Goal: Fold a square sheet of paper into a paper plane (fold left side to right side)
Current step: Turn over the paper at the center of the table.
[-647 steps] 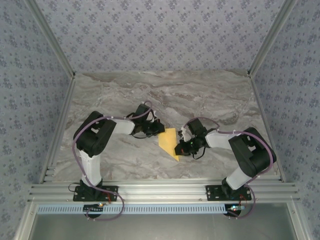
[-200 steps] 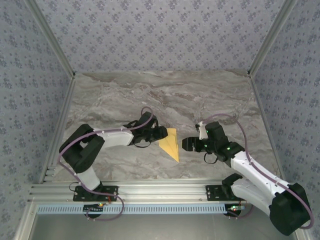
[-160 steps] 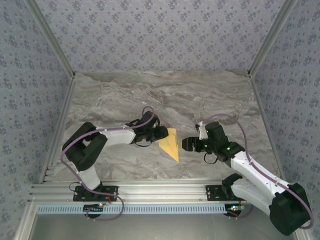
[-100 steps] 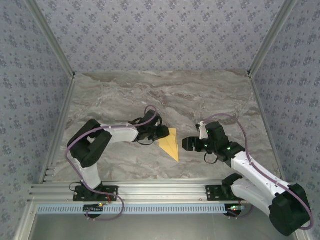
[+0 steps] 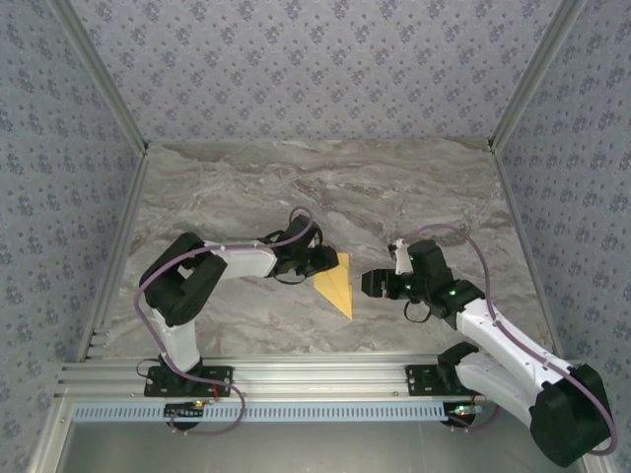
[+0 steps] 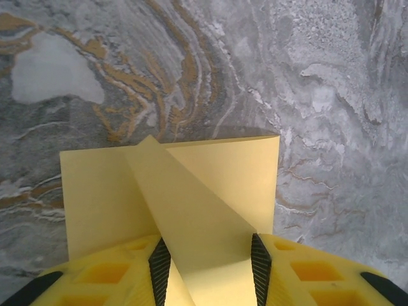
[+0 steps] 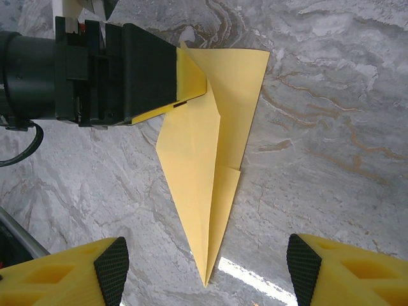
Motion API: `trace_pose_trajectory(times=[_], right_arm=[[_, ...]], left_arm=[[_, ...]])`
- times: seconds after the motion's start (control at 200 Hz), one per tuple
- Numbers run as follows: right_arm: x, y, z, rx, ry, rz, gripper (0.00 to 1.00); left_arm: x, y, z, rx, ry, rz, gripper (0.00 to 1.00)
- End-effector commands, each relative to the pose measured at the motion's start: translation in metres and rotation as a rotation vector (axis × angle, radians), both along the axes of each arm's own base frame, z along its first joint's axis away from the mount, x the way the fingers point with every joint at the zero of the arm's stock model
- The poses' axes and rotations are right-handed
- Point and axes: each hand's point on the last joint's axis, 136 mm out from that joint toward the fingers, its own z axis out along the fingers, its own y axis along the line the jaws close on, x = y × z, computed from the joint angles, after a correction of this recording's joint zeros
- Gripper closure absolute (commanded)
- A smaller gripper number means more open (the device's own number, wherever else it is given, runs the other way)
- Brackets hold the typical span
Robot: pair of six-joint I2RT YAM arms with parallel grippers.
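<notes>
Setting: grey marbled table (image 5: 246, 177) inside an aluminium frame, blue-grey flowered wallpaper (image 5: 315, 59) on three sides.
Task thing: paper plane (image 5: 337, 284), yellow, flat on the table near the middle, between the two arms. Its blunt end faces away from the bases and its sharp point faces towards them.
Done, as I read it: the square is already narrowed to a long dart. Overlapping layers and a crease down its length show in the right wrist view (image 7: 210, 134).
Left side: one flap at the blunt end stands up off the table beside the left gripper (image 5: 330, 260), not pressed flat.
Left to do, my judgement: carry the left side over to the right along the long crease, then flatten it. The wings are not formed yet.
Left jaws: part spread in my wrist view, with the raised flap lying in the gap between the pads (image 6: 159, 261). I cannot tell whether they bear on it.
Right gripper (image 5: 367, 284): just right of the plane and apart from it. Jaws spread wide, nothing in them.
Writing: none legible. No print on the paper, no brand readable on the arms or yellow jaw tips.
</notes>
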Motion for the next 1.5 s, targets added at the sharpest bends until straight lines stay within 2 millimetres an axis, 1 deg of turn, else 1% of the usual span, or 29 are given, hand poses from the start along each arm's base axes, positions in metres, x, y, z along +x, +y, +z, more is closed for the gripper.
trace_pose_trajectory(times=[0.0,0.135,0.215,0.275,0.325,0.47,0.54,0.61,0.68,0.794,0.844,0.929,0.994,1.104,1.224,1.344,1.494], right_arm=[[-0.003,-0.001,0.0,0.007,0.001,0.015,0.29],[-0.005,0.002,0.0,0.038,0.01,0.022,0.28],[-0.006,0.005,0.001,0.065,0.017,0.032,0.27],[-0.007,0.007,0.002,0.092,0.023,0.038,0.24],[-0.007,0.009,0.004,0.123,0.027,0.048,0.21],[-0.009,0.015,0.01,0.227,0.054,0.086,0.09],[-0.009,0.017,0.012,0.291,0.075,0.103,0.04],[-0.009,0.019,0.017,0.364,0.096,0.123,0.0],[-0.005,0.019,0.024,0.428,0.106,0.139,0.0],[0.002,0.019,0.04,0.534,0.104,0.166,0.0],[0.004,0.021,0.046,0.561,0.097,0.182,0.0],[0.009,0.023,0.057,0.602,0.061,0.2,0.01],[0.01,0.026,0.065,0.645,0.048,0.214,0.0],[0.007,0.034,0.076,0.665,0.03,0.248,0.01],[0.002,0.044,0.079,0.67,0.059,0.263,0.01],[0.0,0.054,0.08,0.679,0.096,0.261,0.01],[0.0,0.064,0.094,0.696,0.098,0.264,0.02]], left_arm=[[0.006,-0.015,0.011,-0.056,-0.02,-0.018,0.6],[0.01,-0.023,0.02,-0.105,-0.04,-0.025,0.61],[0.013,-0.028,0.028,-0.136,-0.059,-0.035,0.64],[0.014,-0.03,0.032,-0.15,-0.07,-0.038,0.69],[0.014,-0.032,0.036,-0.161,-0.081,-0.044,0.75],[0.015,-0.033,0.05,-0.193,-0.116,-0.051,0.9],[0.014,-0.032,0.062,-0.214,-0.141,-0.051,0.95],[0.014,-0.028,0.079,-0.242,-0.173,-0.048,0.99],[0.015,-0.022,0.098,-0.272,-0.201,-0.035,1.0],[0.015,-0.01,0.137,-0.337,-0.259,-0.013,1.0],[0.014,-0.005,0.151,-0.365,-0.274,-0.003,1.0],[0.011,-0.003,0.176,-0.437,-0.305,-0.016,1.0],[0.009,-0.002,0.191,-0.474,-0.32,-0.023,1.0],[0.005,-0.003,0.208,-0.522,-0.337,-0.034,1.0],[0.003,-0.003,0.224,-0.568,-0.355,-0.038,1.0],[0.0,-0.002,0.233,-0.595,-0.363,-0.042,1.0],[-0.005,-0.003,0.239,-0.64,-0.363,-0.048,1.0]])
